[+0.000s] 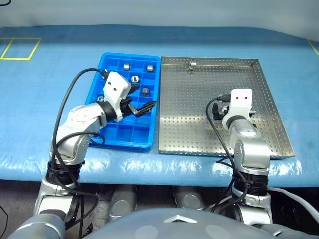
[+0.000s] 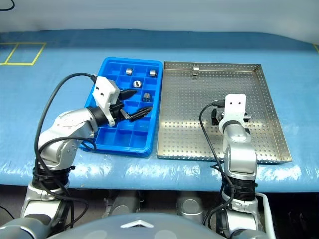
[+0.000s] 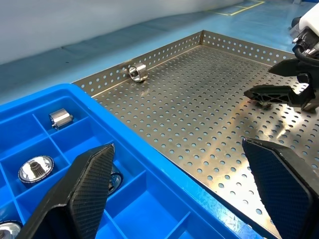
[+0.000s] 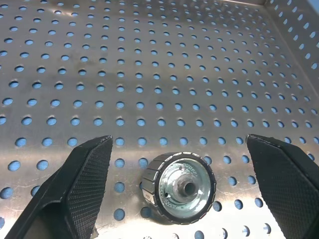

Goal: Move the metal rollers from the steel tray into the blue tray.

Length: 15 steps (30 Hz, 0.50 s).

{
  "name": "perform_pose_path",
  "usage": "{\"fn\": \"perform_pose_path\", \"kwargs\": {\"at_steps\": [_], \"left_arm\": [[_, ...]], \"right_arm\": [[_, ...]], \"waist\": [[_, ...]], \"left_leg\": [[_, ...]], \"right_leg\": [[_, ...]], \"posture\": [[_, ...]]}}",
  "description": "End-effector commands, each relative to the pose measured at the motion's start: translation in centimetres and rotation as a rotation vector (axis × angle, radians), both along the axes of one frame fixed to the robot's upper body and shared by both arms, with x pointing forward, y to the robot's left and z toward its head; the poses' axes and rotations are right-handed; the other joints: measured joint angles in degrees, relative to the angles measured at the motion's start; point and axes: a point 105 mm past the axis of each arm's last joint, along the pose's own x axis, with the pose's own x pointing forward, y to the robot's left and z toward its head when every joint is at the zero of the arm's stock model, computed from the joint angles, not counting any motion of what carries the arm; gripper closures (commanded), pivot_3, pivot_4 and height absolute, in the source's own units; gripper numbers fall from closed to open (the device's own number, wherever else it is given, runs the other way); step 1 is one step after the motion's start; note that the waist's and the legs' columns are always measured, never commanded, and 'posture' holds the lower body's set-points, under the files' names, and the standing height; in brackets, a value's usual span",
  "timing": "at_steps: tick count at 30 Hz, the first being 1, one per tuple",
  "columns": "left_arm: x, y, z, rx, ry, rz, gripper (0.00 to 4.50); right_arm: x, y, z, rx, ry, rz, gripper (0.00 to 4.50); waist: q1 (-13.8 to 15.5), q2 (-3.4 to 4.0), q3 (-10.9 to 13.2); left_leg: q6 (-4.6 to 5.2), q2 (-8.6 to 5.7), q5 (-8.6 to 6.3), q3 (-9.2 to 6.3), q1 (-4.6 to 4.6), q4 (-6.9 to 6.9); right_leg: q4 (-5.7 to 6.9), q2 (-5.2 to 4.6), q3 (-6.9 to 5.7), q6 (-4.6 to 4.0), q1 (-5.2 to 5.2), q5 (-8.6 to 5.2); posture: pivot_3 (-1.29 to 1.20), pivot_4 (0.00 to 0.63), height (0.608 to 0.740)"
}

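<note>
Over the steel tray [image 1: 269, 124], right pincer [image 4: 179, 199] spread wide around a roller [image 4: 178, 187], ready to clench and lift toward the blue tray [image 1: 99, 74]; left pincer [image 3: 184, 194] released, empty.

arms: silver-grey rounded metal segments with black joint rings | wrists: white boxy camera housings, two small dark holes on each face | cables: black, looping from each wrist back along the arm | left gripper [image 1: 141, 108] and right gripper [image 4: 179, 186]: black fingers [image 3: 84, 189], wedge-shaped, textured dotted pads
</note>
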Motion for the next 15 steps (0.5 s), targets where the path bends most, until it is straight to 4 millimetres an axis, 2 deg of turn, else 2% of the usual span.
{"fn": "perform_pose_path", "kwargs": {"at_steps": [1,13,15], "left_arm": [[0.06,-0.13,1.17,-0.002,-0.06,-0.003,0.0],[0.38,0.09,1.18,0.004,-0.07,0.013,0.0],[0.4,0.11,1.18,0.003,-0.069,0.014,0.0]], "right_arm": [[0.11,-0.01,0.64,0.014,-0.025,-0.004,0.61],[0.0,0.32,0.46,0.01,-0.017,0.01,4.48],[0.02,0.36,0.49,0.001,-0.017,0.01,4.48]], "waist": [[0.0,0.0,0.0],[0.0,0.0,0.0],[0.0,0.0,0.0]], "left_leg": [[0.0,0.0,0.0,0.0,0.0,0.0],[0.0,0.0,0.0,0.0,0.0,0.0],[0.0,0.0,0.0,0.0,0.01,0.0]], "right_leg": [[0.0,0.0,0.0,0.0,0.0,0.0],[0.0,0.0,0.0,0.15,0.0,-0.09],[0.0,0.0,0.0,0.18,0.01,-0.11]], "posture": [[-0.08,0.15,0.74],[-0.08,0.15,0.74],[-0.08,0.15,0.74]]}}
